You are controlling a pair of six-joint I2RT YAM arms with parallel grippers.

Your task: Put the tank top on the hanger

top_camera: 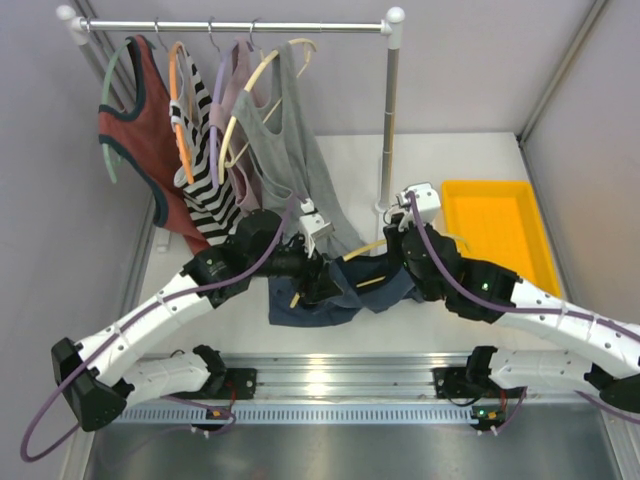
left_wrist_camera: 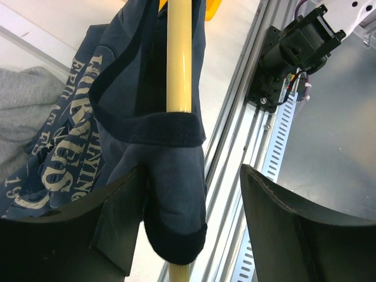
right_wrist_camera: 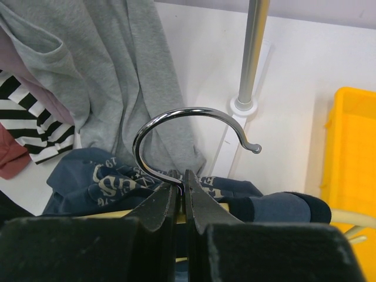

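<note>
Far left, on the chrome rail [top_camera: 230,25]: rust-red tank top with dark trim [top_camera: 140,140], black-and-white striped top [top_camera: 205,170], plain grey tank top [top_camera: 290,150]. The grey hem drapes down close behind the work.

Next, the left gripper [left_wrist_camera: 194,194]: jaws wide, pinching nothing, straddling one end of the thin bright yellow hanger [left_wrist_camera: 178,59]. Runs straight away from this wrist, between the two fingers, with a dark-trimmed strap folded over it.

Centre: slate-blue tank top with pale printed lettering [left_wrist_camera: 70,147]. Lies bunched on the white table [top_camera: 450,160] between the two arms, one shoulder over the near hanger end, body slumped beneath. In the overhead view the hanger's long axis lies left to right, spanning gripper to gripper.

Right of that, the right gripper [right_wrist_camera: 181,191]: clamped shut on the stem of the curved metal hook [right_wrist_camera: 188,110], hook standing above the fingers.

Nearer to the loose fabric: the left arm. Likely calls for closing on the strap and drawing it farther along.

Far right: white rack upright [top_camera: 390,120], then bright yellow plastic tray [top_camera: 495,225], both apart from the garment.
</note>
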